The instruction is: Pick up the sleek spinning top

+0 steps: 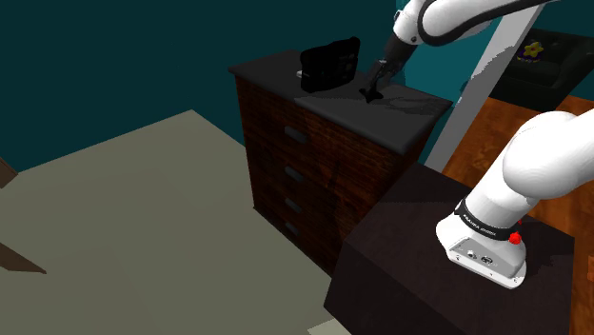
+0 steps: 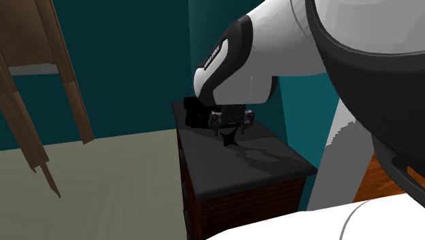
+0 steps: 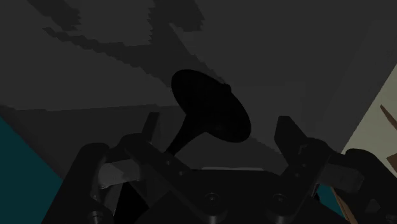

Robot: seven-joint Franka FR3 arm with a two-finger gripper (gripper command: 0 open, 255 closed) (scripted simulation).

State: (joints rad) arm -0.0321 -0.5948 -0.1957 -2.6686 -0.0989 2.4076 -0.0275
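- On the shoulder view's left lies a pale floor (image 1: 124,219), well apart from the work.
- Next stands a dresser (image 1: 305,162) with a brick-red front and drawers. Its dark surface serves as the work surface, at a height the arm can reach over.
- Toward the back of that surface sits a black case (image 1: 330,64). It is near the working spot and probably leaves less room to approach from that side.
- Just right of the case, the top (image 1: 371,93), all black, sits on the dresser's surface directly under the hand. In the wrist view its broad disc lies ahead and its thin stem leads back between the fingers.
- Over it hangs the gripper (image 1: 379,76). Its fingers (image 3: 289,137) stand wide apart on either side of the stem and clasp nothing. This placing appears meant for closing on the stem, the narrowest part.
- Farther right, the arm (image 1: 457,19) bends down from above, and its stand (image 1: 409,247) fills the lower corner.
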